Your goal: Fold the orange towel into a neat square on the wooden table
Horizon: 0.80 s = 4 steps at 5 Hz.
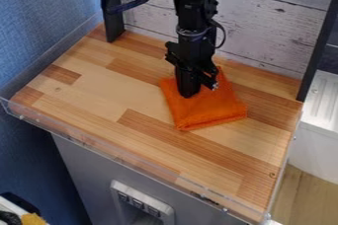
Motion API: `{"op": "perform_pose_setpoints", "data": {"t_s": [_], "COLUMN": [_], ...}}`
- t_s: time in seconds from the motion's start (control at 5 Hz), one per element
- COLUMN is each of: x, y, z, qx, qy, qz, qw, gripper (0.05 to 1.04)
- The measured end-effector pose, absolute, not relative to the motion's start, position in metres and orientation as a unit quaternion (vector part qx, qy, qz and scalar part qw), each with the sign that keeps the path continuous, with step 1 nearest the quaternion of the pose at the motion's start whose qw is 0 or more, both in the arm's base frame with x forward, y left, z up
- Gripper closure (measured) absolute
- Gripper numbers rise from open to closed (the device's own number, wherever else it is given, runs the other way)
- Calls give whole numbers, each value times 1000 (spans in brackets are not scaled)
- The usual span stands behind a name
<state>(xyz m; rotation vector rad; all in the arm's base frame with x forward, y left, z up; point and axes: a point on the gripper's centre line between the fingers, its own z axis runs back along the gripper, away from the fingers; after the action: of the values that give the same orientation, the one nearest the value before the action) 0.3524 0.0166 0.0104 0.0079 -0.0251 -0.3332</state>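
- Cloth (pixel 211 112): orange, soft, folded squarish, toward 2 o'clock on striped wood top (pixel 92 91).
- Gripper (pixel 188 92): black, at cloth's 10 o'clock part; wide or narrow, cannot tell.
- Clear lip (pixel 86 139): 7 o'clock edge.

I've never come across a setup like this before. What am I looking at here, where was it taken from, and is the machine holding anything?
The black machine is a robot arm, entering from the top edge. Its gripper, the hand-like end, points down at an orange folded cloth and overlaps it in view; whether it grips the cloth, I can't tell. The single picture comes from a fixed camera looking down at a slant. The cloth lies on a wooden tabletop, with whitish planks behind.
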Motion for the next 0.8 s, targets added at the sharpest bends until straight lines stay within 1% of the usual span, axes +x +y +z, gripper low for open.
{"op": "perform_pose_setpoints", "data": {"t_s": [0.4, 0.8], "x": [359, 358], "y": [36, 56], "z": [10, 12], "qx": [-6, -8], "qy": [-2, 9], "qz": [-87, -30], "qw": [996, 999], "gripper": [1022, 1024]}}
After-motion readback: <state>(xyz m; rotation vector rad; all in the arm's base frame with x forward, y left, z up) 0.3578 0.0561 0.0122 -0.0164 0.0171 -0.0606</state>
